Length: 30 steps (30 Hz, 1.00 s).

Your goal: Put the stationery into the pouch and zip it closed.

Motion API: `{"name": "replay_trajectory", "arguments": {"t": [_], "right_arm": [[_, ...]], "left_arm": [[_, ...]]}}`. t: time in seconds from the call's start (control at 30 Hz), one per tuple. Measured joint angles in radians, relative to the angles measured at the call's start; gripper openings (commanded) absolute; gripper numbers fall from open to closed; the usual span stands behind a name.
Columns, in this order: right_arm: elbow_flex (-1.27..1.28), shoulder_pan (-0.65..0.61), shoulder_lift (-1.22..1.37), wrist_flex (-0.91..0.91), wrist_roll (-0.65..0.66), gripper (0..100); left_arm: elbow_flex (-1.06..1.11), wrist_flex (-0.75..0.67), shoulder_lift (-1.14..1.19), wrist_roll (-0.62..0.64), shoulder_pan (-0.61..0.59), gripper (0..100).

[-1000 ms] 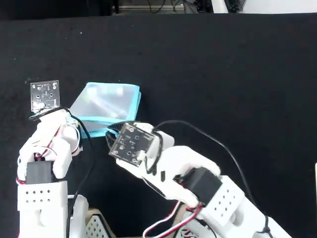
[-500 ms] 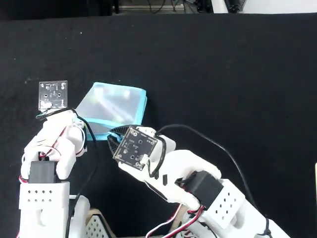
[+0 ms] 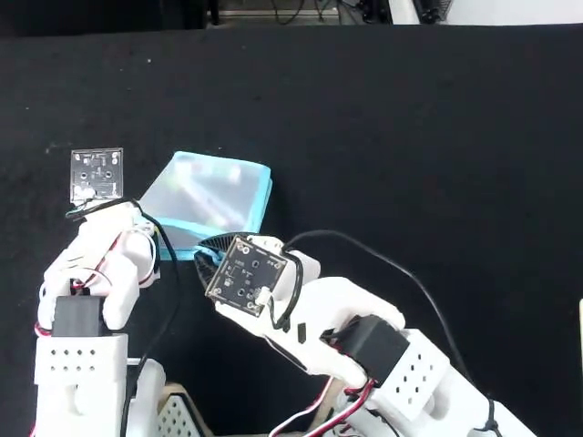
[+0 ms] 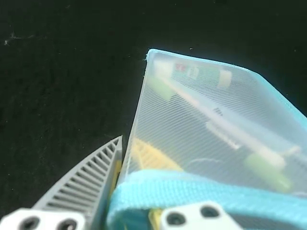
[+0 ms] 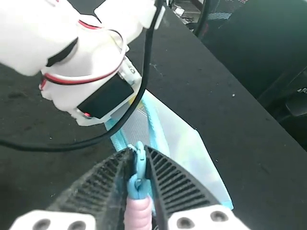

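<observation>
On the black table (image 3: 410, 137), high view: pouch (image 3: 219, 193) is held up at its near edge, left of centre. Left gripper (image 3: 153, 246) is at its near-left corner, right gripper (image 3: 213, 248) just beside it on the near edge. Over the last second the pouch has moved a bit to the right and turned slightly. The right wrist has barely moved. Reads as the zip being drawn while the left side anchors the pouch.

Left wrist view: stationery (image 4: 218, 127) is already inside, visible through the translucent wall, with the gripper's own yellow finger (image 4: 146, 160) down at the corner. The teal zip band (image 4: 201, 189) runs across right at the jaws. Left fingers look clamped on the pouch corner, with the ribbed finger (image 4: 88, 189) tight against its side.

Right wrist view: right fingers are closed on the teal zip pull (image 5: 138, 165), pinched between both pads. The left gripper sits on the pouch just beyond the pull. Can't tell how much of the zip is shut.

My read: loading is done, closing is in progress. The pouch drift suggests the anchor grip is marginal, so a slip there is the risk.
</observation>
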Motion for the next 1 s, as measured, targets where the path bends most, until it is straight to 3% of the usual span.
{"name": "replay_trajectory", "arguments": {"t": [0.2, 0.4, 0.7, 1.0], "right_arm": [[0.000, -0.003, 0.000, -0.011, 0.000, 1.0], [0.000, -0.003, 0.000, -0.020, 0.000, 1.0], [0.000, -0.003, 0.000, -0.075, 0.000, 1.0], [-0.068, 0.006, 0.006, -0.075, 0.000, 1.0]], "left_arm": [[-0.092, 0.092, 0.002, 0.000, -0.094, 4], [-0.143, 0.117, 0.002, 0.002, -0.141, 21], [-0.181, 0.129, -0.074, 0.002, -0.143, 18], [-0.180, 0.160, -0.477, 0.000, -0.147, 18]]}}
